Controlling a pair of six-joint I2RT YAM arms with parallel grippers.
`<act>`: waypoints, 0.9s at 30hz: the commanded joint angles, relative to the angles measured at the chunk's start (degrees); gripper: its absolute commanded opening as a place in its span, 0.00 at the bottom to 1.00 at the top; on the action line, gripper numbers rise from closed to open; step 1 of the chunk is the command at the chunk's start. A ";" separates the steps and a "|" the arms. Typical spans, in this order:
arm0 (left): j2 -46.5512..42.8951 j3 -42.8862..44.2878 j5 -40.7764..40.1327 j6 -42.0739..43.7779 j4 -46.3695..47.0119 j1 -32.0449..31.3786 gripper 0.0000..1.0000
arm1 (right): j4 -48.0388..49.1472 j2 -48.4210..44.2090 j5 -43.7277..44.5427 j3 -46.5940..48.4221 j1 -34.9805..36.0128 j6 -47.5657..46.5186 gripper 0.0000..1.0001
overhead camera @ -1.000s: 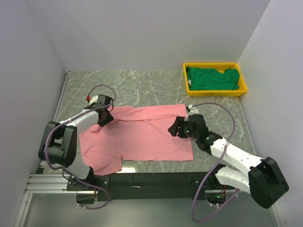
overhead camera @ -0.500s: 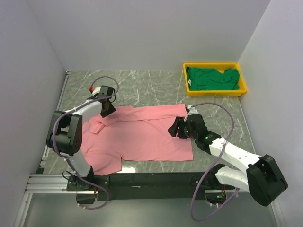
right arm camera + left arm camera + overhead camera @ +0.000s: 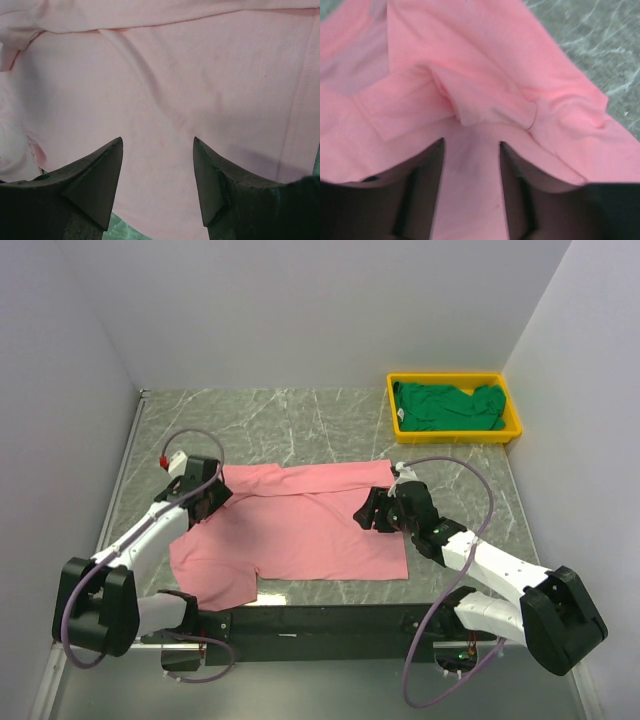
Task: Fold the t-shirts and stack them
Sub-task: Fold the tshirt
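Pink shirt (image 3: 300,525) lying spread near table (image 3: 300,420) front edge; green shirt (image 3: 445,405) sitting in tray (image 3: 455,377), far right corner. Left gripper (image 3: 212,498), right gripper (image 3: 367,511) hovering over pink shirt, jaws parted, gripping nothing.

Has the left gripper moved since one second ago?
Yes. The left gripper has come back toward the near edge of the table and slightly left, farther from the yellow tray, which lies unmoved at the far right.
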 commanded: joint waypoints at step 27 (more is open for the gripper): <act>11.26 -2.41 -1.29 -0.03 13.72 0.09 0.33 | 2.91 1.35 -0.59 0.21 -0.35 0.14 0.64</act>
